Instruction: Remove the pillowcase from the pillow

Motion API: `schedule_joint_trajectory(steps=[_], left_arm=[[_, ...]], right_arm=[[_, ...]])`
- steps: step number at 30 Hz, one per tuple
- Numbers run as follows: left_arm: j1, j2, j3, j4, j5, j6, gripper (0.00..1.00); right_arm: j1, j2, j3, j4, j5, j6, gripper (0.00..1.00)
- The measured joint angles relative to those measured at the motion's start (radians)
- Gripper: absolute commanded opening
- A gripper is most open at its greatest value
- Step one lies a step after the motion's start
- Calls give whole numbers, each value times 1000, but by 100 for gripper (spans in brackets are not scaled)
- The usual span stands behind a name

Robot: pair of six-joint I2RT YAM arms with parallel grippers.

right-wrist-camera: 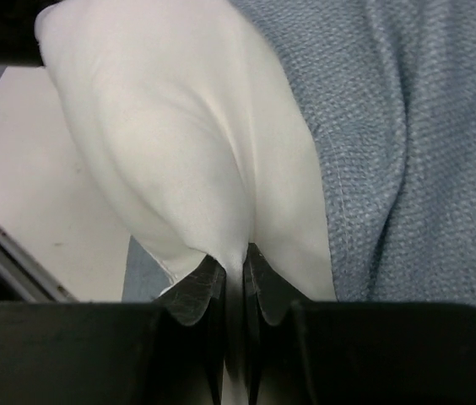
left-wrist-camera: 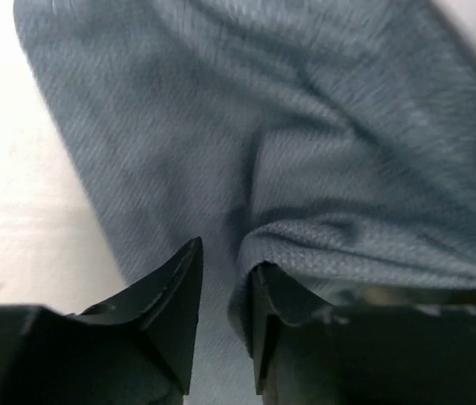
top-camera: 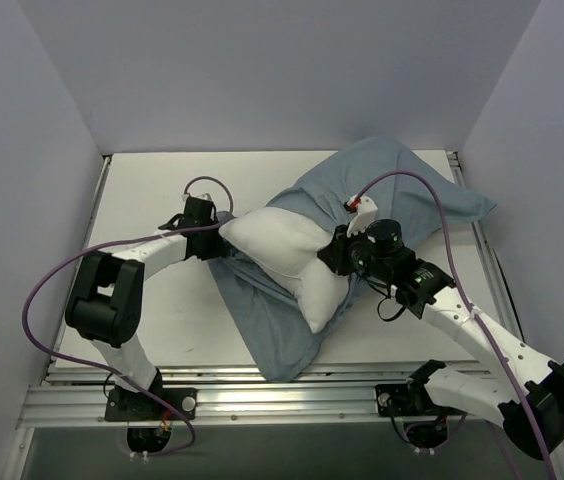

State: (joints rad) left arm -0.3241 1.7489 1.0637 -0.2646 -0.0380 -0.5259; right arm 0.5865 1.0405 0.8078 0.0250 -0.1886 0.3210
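Note:
The white pillow (top-camera: 284, 258) lies slantwise mid-table, its near part bare. The blue-grey pillowcase (top-camera: 407, 188) spreads behind it to the right, and more of it lies under the pillow toward the front (top-camera: 274, 335). My right gripper (right-wrist-camera: 235, 272) is shut on a pinch of the pillow (right-wrist-camera: 179, 143) at its right side; in the top view it (top-camera: 335, 250) sits against the pillow's edge. My left gripper (top-camera: 224, 246) is at the pillow's left end. Its fingers (left-wrist-camera: 179, 291) stand a little apart over the pillowcase (left-wrist-camera: 246, 126), and a fold drapes over the right one.
Bare white tabletop (top-camera: 147, 200) lies left of the pillow. Grey walls close in the back and both sides. A metal rail (top-camera: 262, 400) runs along the near edge, and purple cables (top-camera: 432, 200) loop over both arms.

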Motion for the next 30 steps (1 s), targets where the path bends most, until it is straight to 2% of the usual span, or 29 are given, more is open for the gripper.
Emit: schedule_joint_trajectory(steps=[3,6,7,8,9,10,12,13,16,19,22,26,30], left_arm=[[11,-2,-54,165,51,-80,47],[14,-23,-69,284,96,-137,75],[14,-41,-69,313,110,-151,82],[13,-66,-69,333,121,-163,95],[13,-98,-70,344,126,-168,99],[13,-139,-70,351,126,-171,94],[16,-239,-69,341,114,-171,94],[16,-294,-68,324,103,-163,94],[17,-449,-34,215,54,-132,94],[10,-539,22,96,26,-98,94],[-67,-588,43,-17,-3,-66,94],[-314,-563,52,-108,-23,-16,94],[-521,-476,87,-181,-57,19,94]], right_arm=[[-3,-3,0,-9,-106,-19,0],[-3,-2,0,-21,-177,-35,1],[-3,0,0,-29,-192,-40,11],[-3,4,4,-40,-201,-46,15],[-3,11,10,-54,-208,-51,20],[-3,16,16,-67,-212,-56,31],[-2,16,30,-99,-205,-60,42],[-2,11,38,-112,-188,-61,53],[-4,-14,76,-159,-93,-64,65],[-5,-47,130,-211,19,-65,74],[-6,-73,174,-241,143,-64,79],[-14,-78,188,-282,294,-57,80],[-18,-70,176,-301,351,-49,81]])
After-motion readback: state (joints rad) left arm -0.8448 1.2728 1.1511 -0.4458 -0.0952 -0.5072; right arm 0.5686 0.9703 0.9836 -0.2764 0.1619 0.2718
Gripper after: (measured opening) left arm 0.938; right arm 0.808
